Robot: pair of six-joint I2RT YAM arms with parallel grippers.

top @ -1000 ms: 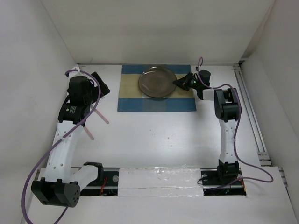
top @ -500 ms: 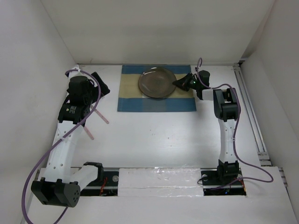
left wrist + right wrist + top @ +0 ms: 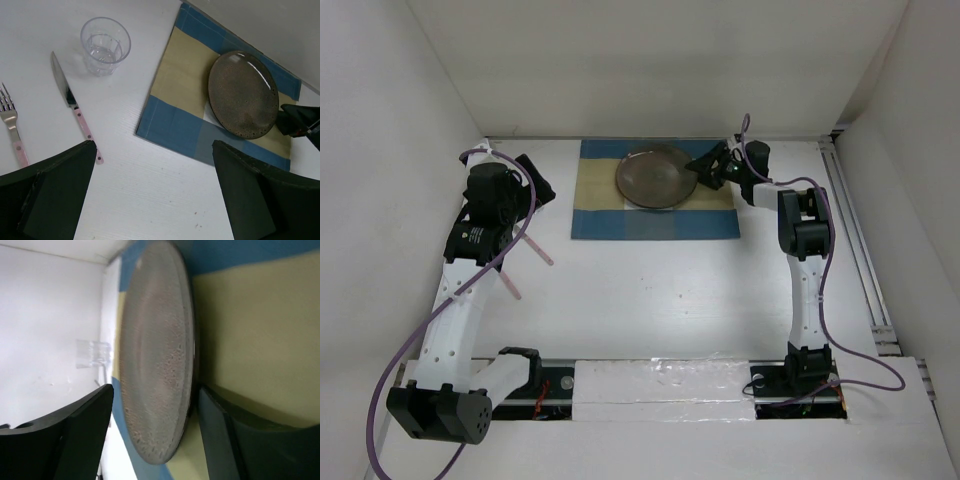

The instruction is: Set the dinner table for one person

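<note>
The brown plate [image 3: 657, 177] lies on the blue-and-tan placemat [image 3: 620, 225], at 12 o'clock on the flat, stiff dinner table [image 3: 650, 300]. The plate looks hard, smooth and breakable, so hold it by the rim. The right gripper [image 3: 698, 172] is spread loose around the plate's 3 o'clock edge. The left gripper [image 3: 154, 150] is wide apart and empty.

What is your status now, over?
Left gripper open, above the dinner table. Right gripper open astride the plate, which lies on the placemat. Nothing in the way.

Robotics lab test cell: bare white enclosure walls [image 3: 660, 60], white dinner table [image 3: 650, 300], left arm [image 3: 455, 310] and right arm [image 3: 807, 300] bolted to rail [image 3: 650, 380].
</note>
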